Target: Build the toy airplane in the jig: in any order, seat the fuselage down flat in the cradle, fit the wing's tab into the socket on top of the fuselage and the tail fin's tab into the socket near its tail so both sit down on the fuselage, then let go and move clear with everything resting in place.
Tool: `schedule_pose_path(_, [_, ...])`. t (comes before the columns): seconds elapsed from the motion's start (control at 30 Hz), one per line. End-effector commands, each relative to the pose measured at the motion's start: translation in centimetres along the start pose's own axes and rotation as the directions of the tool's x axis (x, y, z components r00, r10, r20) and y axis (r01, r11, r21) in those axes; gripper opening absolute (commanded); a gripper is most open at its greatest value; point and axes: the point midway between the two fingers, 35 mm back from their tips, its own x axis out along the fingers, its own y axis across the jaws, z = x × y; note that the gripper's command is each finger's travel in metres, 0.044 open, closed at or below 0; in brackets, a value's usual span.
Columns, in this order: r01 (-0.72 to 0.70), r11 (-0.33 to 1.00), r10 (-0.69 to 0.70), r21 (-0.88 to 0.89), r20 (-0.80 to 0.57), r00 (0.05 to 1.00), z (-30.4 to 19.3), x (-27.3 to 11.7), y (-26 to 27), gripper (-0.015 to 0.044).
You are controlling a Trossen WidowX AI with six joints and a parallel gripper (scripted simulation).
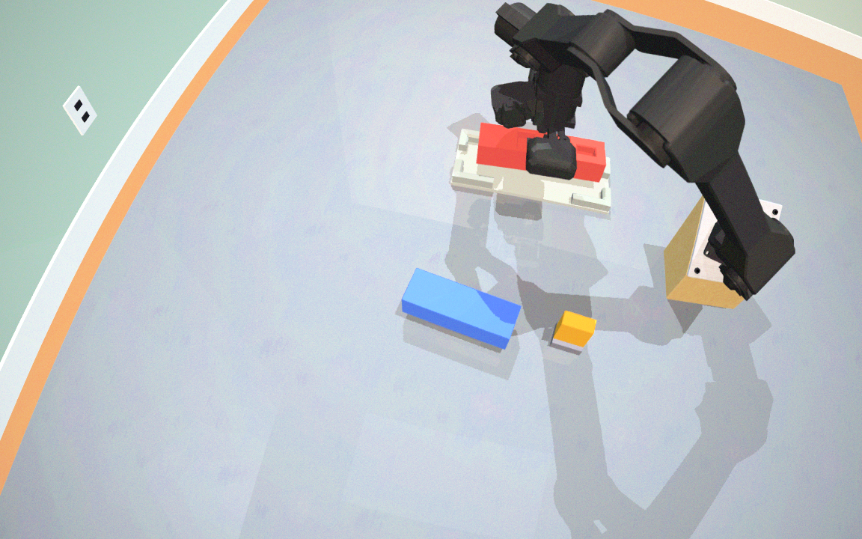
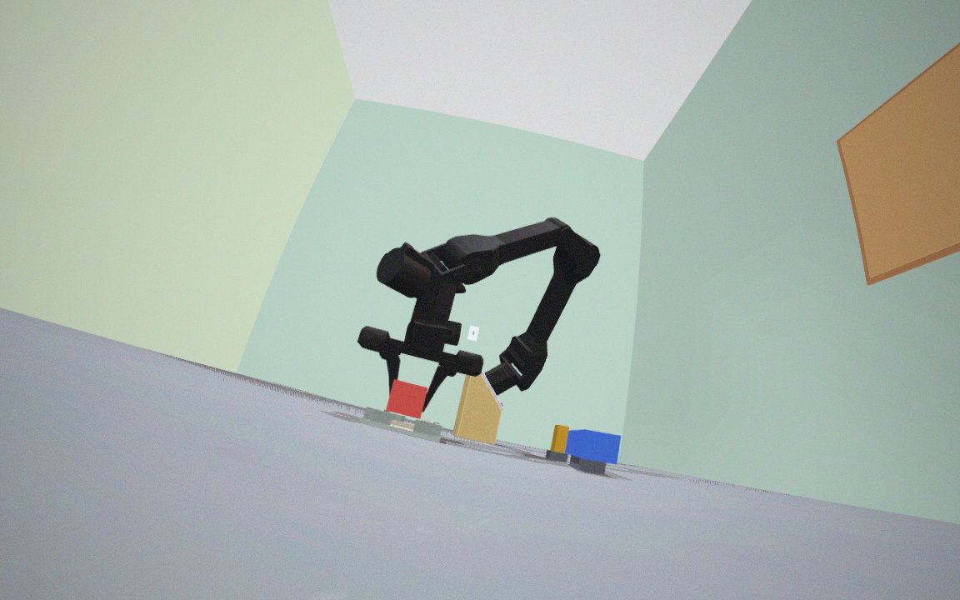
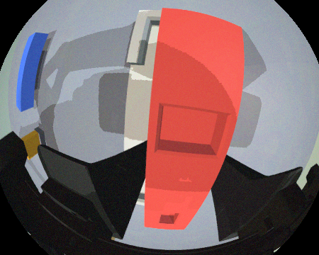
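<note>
My gripper [image 2: 408,403] [image 3: 181,149] is shut on the red fuselage [image 1: 500,148] [image 2: 407,387] [image 3: 198,71], gripping its sides. The fuselage is level, low over the off-white cradle [image 1: 471,180] [image 2: 427,427] [image 3: 132,53]; its underside appears slightly above the cradle floor, and contact is hard to judge. It sits toward the cradle's far side in the top view. Its large and small top sockets show empty in the wrist view. The blue wing [image 1: 450,301] [image 2: 592,446] [image 3: 28,72] and yellow tail fin [image 1: 573,328] [image 2: 559,437] [image 3: 31,144] stand apart from the cradle on small grey supports.
A tan wedge-shaped block [image 1: 682,261] [image 2: 477,414] with a pale sloping top stands right of the cradle in the top view, under the arm's lower end. The arm arches over that side. An orange border runs along the grey surface's edge.
</note>
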Motion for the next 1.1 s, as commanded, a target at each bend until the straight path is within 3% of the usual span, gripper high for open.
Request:
schedule_pose_path(0.0, [0.001,1.000,-0.001,-0.001,0.000,1.000,0.0,0.0,0.0,0.0058])
schedule_pose_path(0.03, [0.001,1.000,-0.001,-0.001,0.000,1.000,0.0,0.0,0.0,0.0032])
schedule_pose_path(0.57, [0.001,1.000,-0.001,-0.001,0.000,1.000,0.0,0.0,0.0,0.0440])
schedule_pose_path(0.83, [0.001,1.000,-0.001,-0.001,0.000,1.000,0.1,-0.3,0.0,0.0440])
schedule_pose_path(1.07, [0.004,1.000,-0.004,0.006,0.003,1.000,0.0,-10.5,-0.1,0.0440])
